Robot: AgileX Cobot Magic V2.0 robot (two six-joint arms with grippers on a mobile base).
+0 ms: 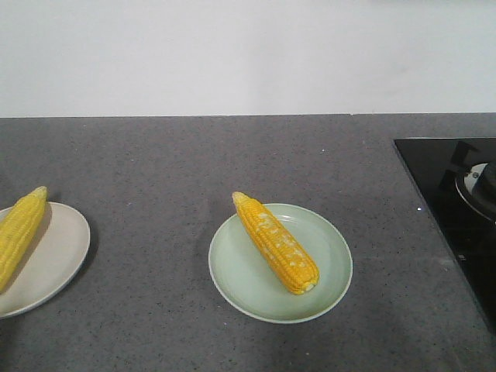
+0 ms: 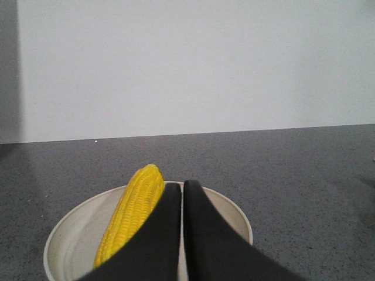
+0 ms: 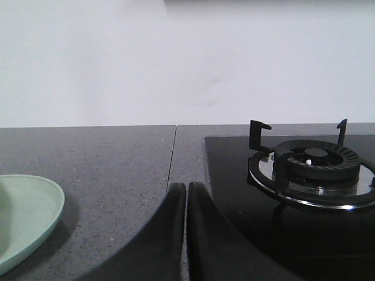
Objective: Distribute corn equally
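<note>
You face one grey speckled countertop point(image 1: 178, 163) running to a white wall point(image 1: 232, 54), with one black glass hob point(image 1: 442, 201) cut off by the frame edge at 3 o'clock. The right wrist view shows one burner ring point(image 3: 313, 170) with black pan supports on that glass.

You count two plates. The pale green plate point(image 1: 329, 267) sits near the centre, whole in view. The cream plate point(image 1: 62, 256) lies at 9 o'clock, its left part lost past the frame edge.

You count two cobs in the front view, one to a plate. The cob on the green plate point(image 1: 277, 242) lies diagonally, pointed tip toward 11 o'clock, blunt end toward 5 o'clock. The cob on the cream plate point(image 1: 19, 232) points toward 1 o'clock, and its lower end is cut off.

Neither arm shows in the front view. In its own wrist view, the left gripper point(image 2: 183, 193) has its black fingers pressed together, empty, above the cream plate, hiding part of that cob's right side. The right gripper point(image 3: 186, 193) is likewise closed on nothing, over bare counter between the green plate's rim at 9 o'clock and the hob at 3 o'clock.
</note>
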